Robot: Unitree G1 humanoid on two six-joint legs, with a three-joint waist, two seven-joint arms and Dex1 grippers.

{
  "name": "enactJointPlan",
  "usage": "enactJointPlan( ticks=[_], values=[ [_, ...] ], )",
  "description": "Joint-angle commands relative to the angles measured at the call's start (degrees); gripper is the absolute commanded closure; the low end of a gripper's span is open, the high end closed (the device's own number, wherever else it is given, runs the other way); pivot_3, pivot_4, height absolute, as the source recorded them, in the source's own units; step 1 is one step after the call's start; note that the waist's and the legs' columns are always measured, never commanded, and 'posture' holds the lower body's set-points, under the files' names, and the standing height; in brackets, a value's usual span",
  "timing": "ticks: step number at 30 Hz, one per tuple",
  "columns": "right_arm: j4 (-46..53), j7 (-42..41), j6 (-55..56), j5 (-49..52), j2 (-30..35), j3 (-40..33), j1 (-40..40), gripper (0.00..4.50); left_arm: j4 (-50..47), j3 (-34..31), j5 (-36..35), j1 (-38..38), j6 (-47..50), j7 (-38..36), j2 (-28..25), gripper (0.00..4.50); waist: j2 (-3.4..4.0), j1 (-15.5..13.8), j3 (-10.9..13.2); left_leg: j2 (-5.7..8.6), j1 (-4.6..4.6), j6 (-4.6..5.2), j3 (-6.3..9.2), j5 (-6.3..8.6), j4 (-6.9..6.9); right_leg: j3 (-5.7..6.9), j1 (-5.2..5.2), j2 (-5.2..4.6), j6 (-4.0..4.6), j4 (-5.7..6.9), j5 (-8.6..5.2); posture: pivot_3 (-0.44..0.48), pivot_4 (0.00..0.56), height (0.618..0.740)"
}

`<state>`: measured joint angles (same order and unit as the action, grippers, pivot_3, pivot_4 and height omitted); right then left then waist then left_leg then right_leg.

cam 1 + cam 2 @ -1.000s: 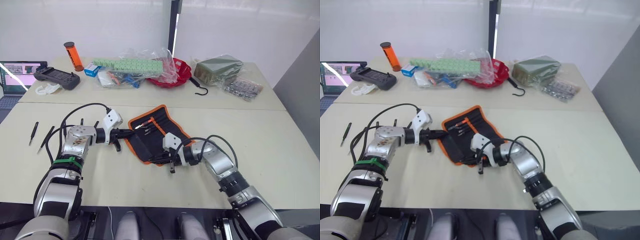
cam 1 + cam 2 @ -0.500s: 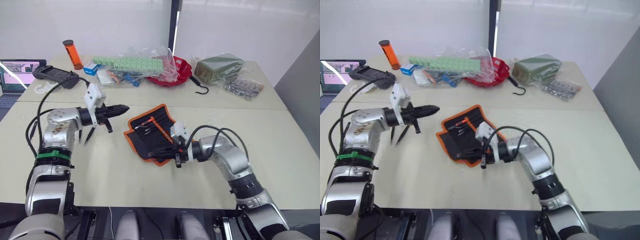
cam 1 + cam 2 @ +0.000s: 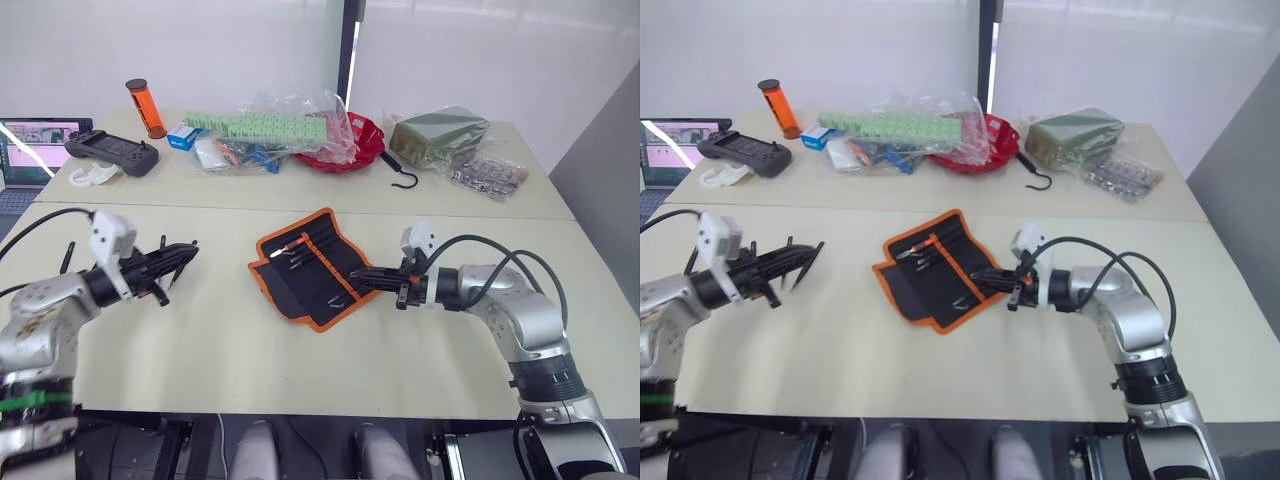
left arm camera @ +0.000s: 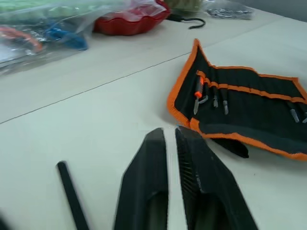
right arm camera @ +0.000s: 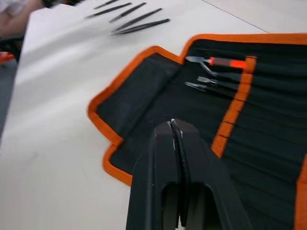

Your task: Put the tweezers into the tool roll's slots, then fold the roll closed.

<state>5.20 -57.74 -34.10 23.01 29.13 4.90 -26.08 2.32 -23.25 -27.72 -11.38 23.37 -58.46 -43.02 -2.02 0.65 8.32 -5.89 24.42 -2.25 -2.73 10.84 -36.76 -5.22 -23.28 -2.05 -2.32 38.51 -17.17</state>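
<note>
Tool roll (image 3: 315,265): you see it lying open on the near table (image 3: 300,370), inner face up, orange edging all round, between your two arms.
Slots (image 5: 268,158): rows of black pockets run across the inner face; a few slim tools (image 4: 219,100) and one orange-handled piece (image 5: 225,62) sit in them near one end.
Tweezers (image 5: 139,25): several lie loose on the table, well apart from the roll, on your left side; one (image 4: 72,196) lies just beside your left fingers.
Left gripper (image 4: 170,136): your fingers stand a narrow slit apart, holding nothing, over the table left of the roll.
Right gripper (image 5: 172,123): your fingers are pressed together, empty, tips at the roll's right-hand edge over the black fabric.
Far table (image 3: 560,205): orange tube (image 3: 147,110), handheld controller (image 3: 112,152), bagged parts (image 3: 265,130), red bowl (image 3: 360,150), black hook (image 3: 400,180), dark green packet (image 3: 437,135).
</note>
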Motion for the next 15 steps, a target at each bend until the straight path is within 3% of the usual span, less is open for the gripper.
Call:
enactJointPlan(
  ticks=[1, 7, 9, 11, 15],
  values=[
    [0.9, 0.6, 2.3, 0.9, -0.4, -1.3, 0.0, 2.92, -9.2, -6.6, -3.9, 5.2, 2.7, 4.8, 0.3, 2.64, 0.0, 0.0, 0.0, -0.02, 0.0, 0.0, -0.03, 0.0, 0.01, -0.03, 0.0, 0.0, 0.0, -0.03, 0.0, 0.0, 0.15, 0.737],
    [1.8, 2.1, 2.4, 3.0, -2.6, -1.8, 0.0, 0.92, -18.4, -15.9, -7.9, 17.5, 4.9, 11.5, 4.6, 0.68, 0.0, 0.1, 0.0, -0.04, -0.05, -0.01, -0.09, 0.0, 0.09, -0.09, 0.0, 0.0, 0.01, -0.09, -0.01, 0.0, 0.15, 0.737],
    [3.4, 0.3, 0.6, 5.0, -3.1, -0.7, -1.0, 0.92, -20.6, -21.7, -8.2, 23.1, 3.2, 15.5, 8.9, 0.03, 0.0, 0.1, 0.0, -0.05, -0.06, 0.0, -0.1, 0.0, 0.12, -0.1, -0.01, 0.0, 0.02, -0.15, -0.01, 0.0, 0.15, 0.737],
    [5.1, -1.8, -1.0, 6.6, -2.9, 0.9, -2.1, 0.92, -21.2, -26.9, -7.8, 27.7, 0.6, 18.6, 12.8, 0.03, -0.01, 0.5, 0.0, -0.08, -0.05, 0.0, -0.15, 0.0, 0.16, -0.12, 0.01, -0.01, 0.03, -0.35, -0.02, 0.0, 0.15, 0.737],
    [6.1, -4.4, -3.1, 9.2, -3.0, 2.0, -5.1, 0.92, -22.6, -31.1, -6.8, 35.7, -3.6, 21.0, 18.0, 0.03, -0.06, 0.4, 0.0, -0.1, -0.11, 0.0, -0.26, 0.01, 0.28, -0.17, 0.01, -0.01, 0.06, -0.49, -0.03, 0.0, 0.15, 0.737]
  ],
)
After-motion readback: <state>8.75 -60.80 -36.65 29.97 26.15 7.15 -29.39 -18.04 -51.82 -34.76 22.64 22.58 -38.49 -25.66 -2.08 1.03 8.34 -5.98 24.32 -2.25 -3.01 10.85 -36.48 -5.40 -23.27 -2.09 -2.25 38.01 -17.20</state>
